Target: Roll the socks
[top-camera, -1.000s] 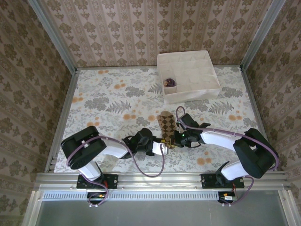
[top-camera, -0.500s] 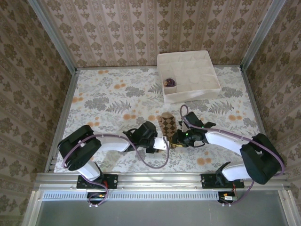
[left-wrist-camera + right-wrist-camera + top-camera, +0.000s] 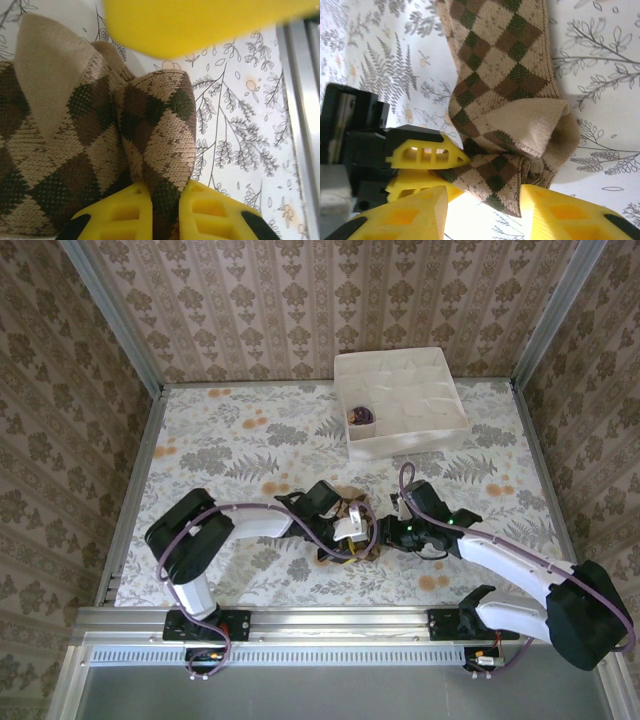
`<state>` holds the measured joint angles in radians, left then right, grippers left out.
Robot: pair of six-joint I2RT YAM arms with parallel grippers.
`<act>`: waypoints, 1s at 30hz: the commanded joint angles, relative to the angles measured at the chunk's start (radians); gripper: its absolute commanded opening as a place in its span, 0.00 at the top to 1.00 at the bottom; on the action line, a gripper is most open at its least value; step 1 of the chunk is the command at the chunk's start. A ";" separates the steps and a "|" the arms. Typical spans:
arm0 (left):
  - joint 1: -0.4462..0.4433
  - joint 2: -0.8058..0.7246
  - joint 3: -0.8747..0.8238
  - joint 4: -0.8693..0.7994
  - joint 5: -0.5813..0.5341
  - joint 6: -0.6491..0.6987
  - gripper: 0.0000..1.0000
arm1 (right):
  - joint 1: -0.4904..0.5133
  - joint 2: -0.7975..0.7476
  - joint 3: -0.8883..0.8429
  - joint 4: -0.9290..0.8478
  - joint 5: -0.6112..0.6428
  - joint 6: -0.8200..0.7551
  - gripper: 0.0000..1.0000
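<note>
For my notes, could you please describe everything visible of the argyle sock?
The argyle sock is a knit of tan, brown and dark green diamonds with a plain tan patch. It lies on the floral table, one end folded over. The left gripper is shut on that fold; the right gripper stands open at its edge.

One sock (image 3: 155, 125) between left hand (image 3: 165, 197) and right hand (image 3: 485, 200), box (image 3: 405, 445) behind — other sock (image 3: 361, 415) inside it.

Bright, even light. Argyle sock (image 3: 505, 65) casts a soft shadow toward 3 o'clock; yellow finger (image 3: 200, 20) at 12 o'clock is blurred.
</note>
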<state>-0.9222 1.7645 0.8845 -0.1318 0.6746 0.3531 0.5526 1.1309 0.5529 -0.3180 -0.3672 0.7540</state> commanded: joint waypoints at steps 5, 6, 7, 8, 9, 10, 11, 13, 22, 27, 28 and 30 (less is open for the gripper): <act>0.043 0.094 0.075 -0.119 0.151 -0.163 1.00 | 0.004 0.038 -0.007 0.014 0.005 -0.011 0.53; 0.045 0.099 0.078 -0.111 0.155 -0.180 1.00 | 0.006 0.041 -0.008 0.015 0.009 -0.006 0.53; 0.047 0.106 0.083 -0.106 0.161 -0.196 1.00 | 0.010 0.045 -0.010 0.019 0.014 0.000 0.53; 0.050 0.113 0.086 -0.099 0.168 -0.209 1.00 | 0.012 0.051 -0.011 0.022 0.016 0.004 0.54; 0.054 0.117 0.088 -0.092 0.177 -0.217 1.00 | 0.013 0.058 -0.010 0.025 0.016 0.006 0.54; 0.057 0.122 0.088 -0.081 0.190 -0.225 1.00 | 0.016 0.066 -0.010 0.025 0.017 0.008 0.55; 0.060 0.126 0.087 -0.069 0.203 -0.231 1.00 | 0.018 0.076 -0.008 0.024 0.019 0.011 0.56; 0.066 0.134 0.087 -0.052 0.230 -0.242 1.00 | 0.023 0.093 -0.006 0.028 0.020 0.012 0.57; 0.097 0.154 0.074 0.001 0.306 -0.276 1.00 | 0.033 0.156 0.009 0.033 0.015 0.014 0.55; 0.107 0.173 0.083 0.008 0.314 -0.284 0.99 | 0.048 0.196 0.016 0.053 -0.016 0.012 0.56; 0.108 0.179 0.085 0.011 0.315 -0.284 0.99 | 0.053 0.202 0.019 0.057 -0.018 0.013 0.58; 0.108 0.180 0.079 0.036 0.309 -0.294 0.99 | 0.060 0.215 0.019 0.070 -0.026 0.016 0.64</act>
<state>-0.8230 1.9255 0.9588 -0.1268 0.9733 0.0830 0.5957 1.3209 0.5541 -0.2565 -0.3717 0.7609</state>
